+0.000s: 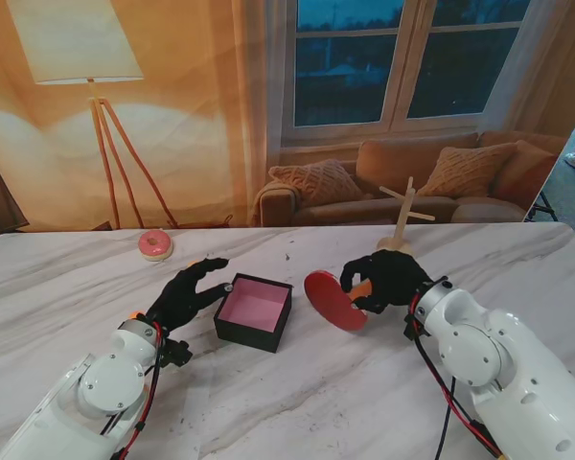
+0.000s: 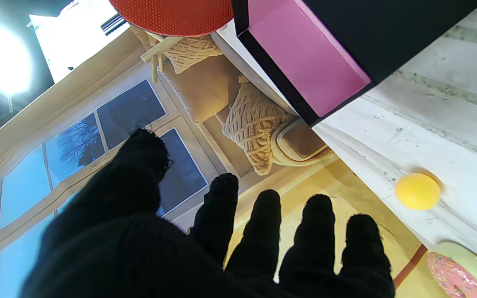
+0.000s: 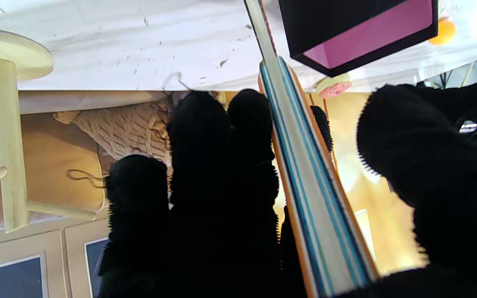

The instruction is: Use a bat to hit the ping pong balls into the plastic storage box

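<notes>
Right hand (image 1: 391, 278), black-gloved, is clenched around the handle of the round red-faced wooden bat (image 1: 334, 300), its blade on edge just right of the black pink-lined storage box (image 1: 254, 311). Left hand (image 1: 184, 295) hangs empty, fingers spread. A small orange ping pong ball (image 2: 417, 191) lies near the box (light and skittish, probably needing only a gentle tap).
</notes>
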`<state>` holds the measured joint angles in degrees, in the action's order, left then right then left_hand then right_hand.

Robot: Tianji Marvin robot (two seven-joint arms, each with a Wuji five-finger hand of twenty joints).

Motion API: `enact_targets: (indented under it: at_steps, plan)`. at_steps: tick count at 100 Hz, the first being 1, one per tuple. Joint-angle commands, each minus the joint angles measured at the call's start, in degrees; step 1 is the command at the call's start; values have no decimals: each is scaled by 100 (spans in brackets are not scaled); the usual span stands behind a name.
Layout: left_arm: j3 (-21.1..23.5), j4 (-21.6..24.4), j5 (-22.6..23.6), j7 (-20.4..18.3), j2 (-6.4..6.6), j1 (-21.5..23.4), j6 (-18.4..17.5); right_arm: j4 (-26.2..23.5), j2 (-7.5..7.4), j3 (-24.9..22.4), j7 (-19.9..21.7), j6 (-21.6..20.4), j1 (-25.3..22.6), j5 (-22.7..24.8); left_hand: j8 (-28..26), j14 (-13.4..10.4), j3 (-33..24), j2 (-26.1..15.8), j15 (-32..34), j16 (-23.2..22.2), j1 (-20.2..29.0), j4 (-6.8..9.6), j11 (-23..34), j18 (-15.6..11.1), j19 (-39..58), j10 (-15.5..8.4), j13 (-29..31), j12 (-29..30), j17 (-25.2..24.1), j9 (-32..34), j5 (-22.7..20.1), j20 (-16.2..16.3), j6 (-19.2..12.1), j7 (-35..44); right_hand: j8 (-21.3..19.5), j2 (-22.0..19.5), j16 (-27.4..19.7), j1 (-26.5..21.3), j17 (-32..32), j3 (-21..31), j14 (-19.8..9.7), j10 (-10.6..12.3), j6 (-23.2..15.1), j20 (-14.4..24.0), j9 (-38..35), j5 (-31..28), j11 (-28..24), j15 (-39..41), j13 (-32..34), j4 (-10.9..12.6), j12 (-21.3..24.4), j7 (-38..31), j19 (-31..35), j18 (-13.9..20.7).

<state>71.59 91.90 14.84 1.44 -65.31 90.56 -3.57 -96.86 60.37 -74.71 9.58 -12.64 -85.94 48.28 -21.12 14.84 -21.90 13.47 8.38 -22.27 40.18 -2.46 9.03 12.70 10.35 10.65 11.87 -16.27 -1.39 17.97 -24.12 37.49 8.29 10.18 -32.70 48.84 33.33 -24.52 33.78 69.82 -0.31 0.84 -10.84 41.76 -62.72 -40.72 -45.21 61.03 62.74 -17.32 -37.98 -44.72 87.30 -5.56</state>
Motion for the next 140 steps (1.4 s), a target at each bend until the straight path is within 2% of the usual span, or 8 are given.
enact_targets:
  at_steps: [1,14,24,50,61,70,103,140]
  plan:
    - [-2,-14,9,-66,-28,11,-2,4,-59,-7,173,33,-62,36,-33,-18,161,-140,13,-37,171,5,-89,-15,46,24,-211,-97,-59,184,-138,138,-72,34,-190,204,-34,179,-146,344,-160,48,948,-73,106,65,-31,-124,-119,243,49,31,-118,31]
    - [-1,-12,3,-70,-28,15,-9,-61,-102,-80,372,-60,-94,152,-33,-16,156,-138,14,-42,168,5,-89,-12,44,25,-212,-98,-62,183,-132,148,-74,32,-336,589,-8,-306,-333,465,-374,173,1118,-61,501,586,-158,-290,-357,-172,-4,146,-387,171]
    - [2,-14,7,-65,-28,17,-16,-55,-118,-113,346,-204,-96,339,-35,-21,153,-134,16,-45,169,5,-87,-11,42,24,-210,-99,-60,189,-142,154,-70,37,-384,781,-93,-718,-325,537,-464,372,1037,-60,526,771,-125,-385,-367,-314,-46,107,-495,257]
    - [-7,-16,0,-79,-27,13,1,-56,-150,-99,498,-243,-69,475,-34,-18,150,-137,16,-48,166,4,-89,-13,36,22,-208,-99,-62,184,-134,165,-74,34,-519,520,-60,-1245,-358,613,-571,477,931,135,938,1154,-505,98,-633,-97,-585,-145,-508,411]
    - [-7,-13,-7,-73,-29,16,11,-6,-127,-49,254,-210,-67,621,-35,-16,148,-138,14,-49,165,4,-90,-11,35,28,-209,-99,-59,186,-138,169,-69,35,-816,396,-200,-1377,-151,639,-566,550,659,201,672,844,-666,356,-428,-10,-502,-720,-402,408]
    - [-4,-4,-22,-83,-28,20,20,4,-122,-48,147,-218,-72,727,-33,-25,153,-144,11,-48,163,3,-91,-10,32,19,-214,-98,-62,186,-133,171,-79,32,-553,451,-309,-1350,-2,589,-450,556,336,136,335,615,-488,273,-207,-28,-290,-1305,-301,368]
    - [-7,-12,-46,-70,-34,15,17,-13,-32,-69,-372,36,-154,660,-32,-16,158,-143,16,-51,162,2,-88,-2,30,31,-199,-99,-55,204,-155,179,-71,35,-209,185,-207,-1023,448,384,-281,-37,153,46,-368,-96,-395,389,467,-72,50,-2217,243,159]
    - [-9,-14,-64,-71,-37,10,36,-110,26,-200,-615,148,-241,517,-31,-15,169,-158,19,-53,170,2,-88,-3,29,38,-201,-98,-51,209,-170,184,-68,38,207,247,-116,-950,776,347,-169,-273,203,-92,-768,-702,-388,482,836,-111,225,-2061,595,68]
